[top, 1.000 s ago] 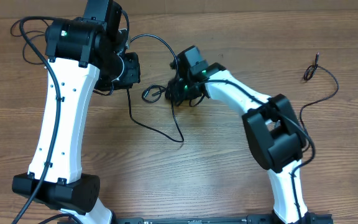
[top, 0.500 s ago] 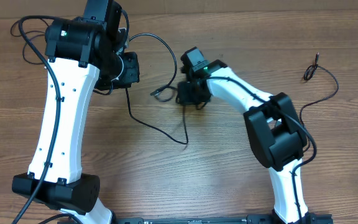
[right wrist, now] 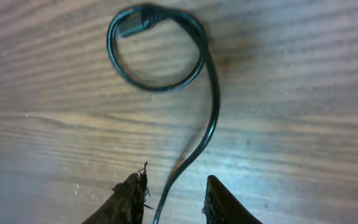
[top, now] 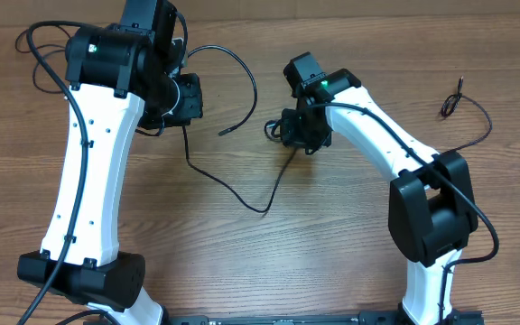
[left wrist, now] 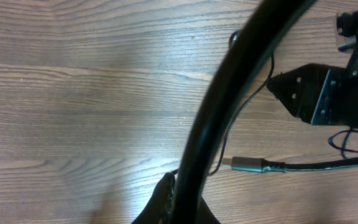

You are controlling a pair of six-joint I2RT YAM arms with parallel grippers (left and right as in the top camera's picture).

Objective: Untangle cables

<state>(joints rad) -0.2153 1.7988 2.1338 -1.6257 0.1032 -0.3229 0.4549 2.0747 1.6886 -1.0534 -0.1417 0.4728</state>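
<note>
- You see a brown table [top: 242, 271] with thin, darker wood lines running across it.
- The cables [right wrist: 215, 99] are black all over.
- One plug [left wrist: 240, 163] has a silver-grey tip.
- Your left arm [top: 93, 181] and right arm [top: 377, 144] are white with black joints.
- A small green light [top: 326, 87] glows on your right arm.

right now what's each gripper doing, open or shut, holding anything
Left gripper: closed on a black cable.
Right gripper: open; a cable strand runs loose through the gap, not pinched.
</note>
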